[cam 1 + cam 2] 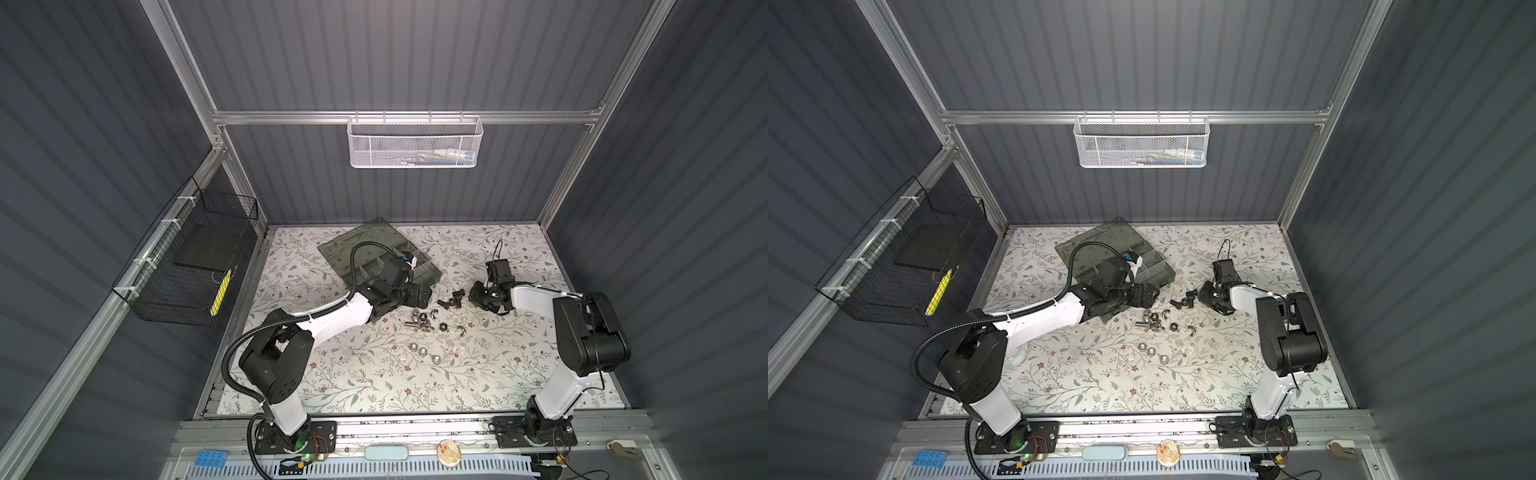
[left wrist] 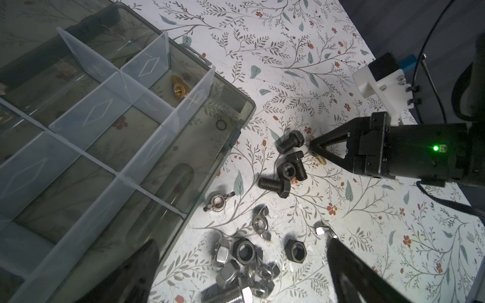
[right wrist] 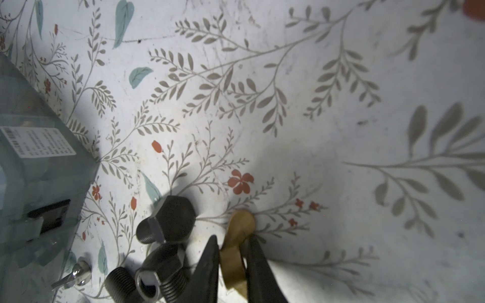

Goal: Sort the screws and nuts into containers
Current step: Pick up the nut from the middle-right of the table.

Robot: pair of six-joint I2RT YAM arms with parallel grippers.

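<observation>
— Ribbed dark-grey wall panels boxed in a table covered with a leaf-and-flower print. What lay on it?

— Loose hardware, scattered near the middle. Matte black bolts with hexagonal heads and coarse threads lay heaped just beside the right gripper. Nearer the robot's bases sat shiny silver hex nuts, dark hex nuts, silver wing nuts with curled ears, and a thick silver bolt.

— And the case?

— A flat grey-green plastic case stood open toward the back of the table, with its smoky see-through lid folded out behind it. Pale translucent dividers cut it into rectangular compartments. One compartment held a brass wing nut. The one next to it, at the corner, held a thin dark ring.

— What were the grippers doing?

— The right one was low over the table. Its two dark, tapered fingers were pressed against opposite sides of a flat brass-coloured piece, next to the black bolts. The left gripper hovered above the pile of silver and dark nuts, beside the case's near wall, with its fingers spread wide.
</observation>
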